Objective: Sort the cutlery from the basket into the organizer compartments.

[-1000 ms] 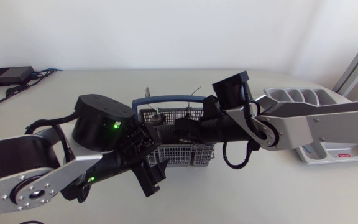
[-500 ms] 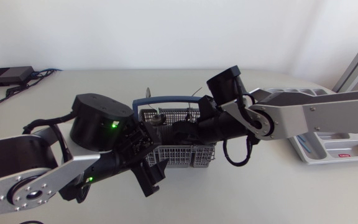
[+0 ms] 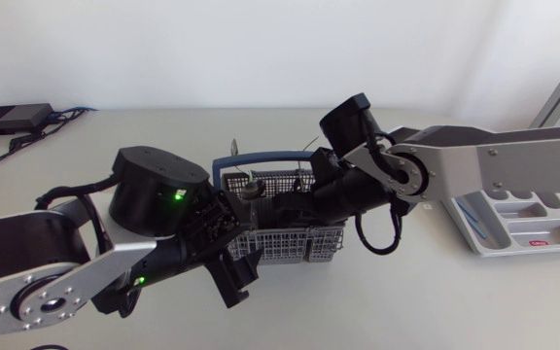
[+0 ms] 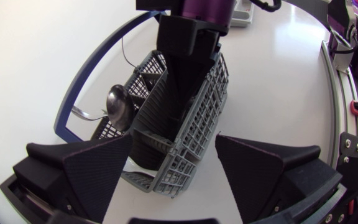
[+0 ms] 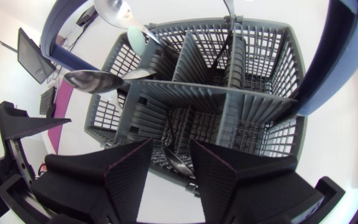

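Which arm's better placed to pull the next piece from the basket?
Right, probably: the right hand is inside the basket with a spoon between its open fingers. The left hand sits open outside the basket's end.

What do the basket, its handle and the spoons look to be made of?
The basket looks like moulded grey plastic, matte, judging by its slotted lattice walls. Its handle is a smooth blue band, probably plastic too, though coated metal cannot be excluded. The spoons look like polished metal, likely steel: their bowls show mirror-like reflections.
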You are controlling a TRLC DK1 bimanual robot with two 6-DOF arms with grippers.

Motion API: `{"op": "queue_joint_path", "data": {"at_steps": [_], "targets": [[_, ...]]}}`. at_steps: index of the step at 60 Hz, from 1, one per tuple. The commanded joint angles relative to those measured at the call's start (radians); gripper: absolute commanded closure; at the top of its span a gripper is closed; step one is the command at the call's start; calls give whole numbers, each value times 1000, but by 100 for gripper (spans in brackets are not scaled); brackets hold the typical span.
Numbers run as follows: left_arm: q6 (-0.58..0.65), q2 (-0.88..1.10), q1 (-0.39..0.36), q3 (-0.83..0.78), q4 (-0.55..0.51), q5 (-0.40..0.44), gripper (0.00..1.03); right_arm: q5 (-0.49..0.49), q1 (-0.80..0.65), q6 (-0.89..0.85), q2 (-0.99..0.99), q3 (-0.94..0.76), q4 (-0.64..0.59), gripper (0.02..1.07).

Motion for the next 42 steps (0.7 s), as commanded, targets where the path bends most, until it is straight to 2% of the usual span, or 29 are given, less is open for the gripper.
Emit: {"op": "queue_joint_path", "data": {"at_steps": [1,26,36,42], "targets": [[-14,-14,2,-24,-8,-3,11,28,-11,-29,37,11,-49,69],[-14,-29,3,-34,-7,-3,11,41,9,-112,44,55,-164,72],[-15,-32,3,-36,-7,-3,11,35,10,-153,47,63,-168,81],[-15,-34,3,-37,-7,-3,11,35,10,-166,50,65,-168,83]]}}
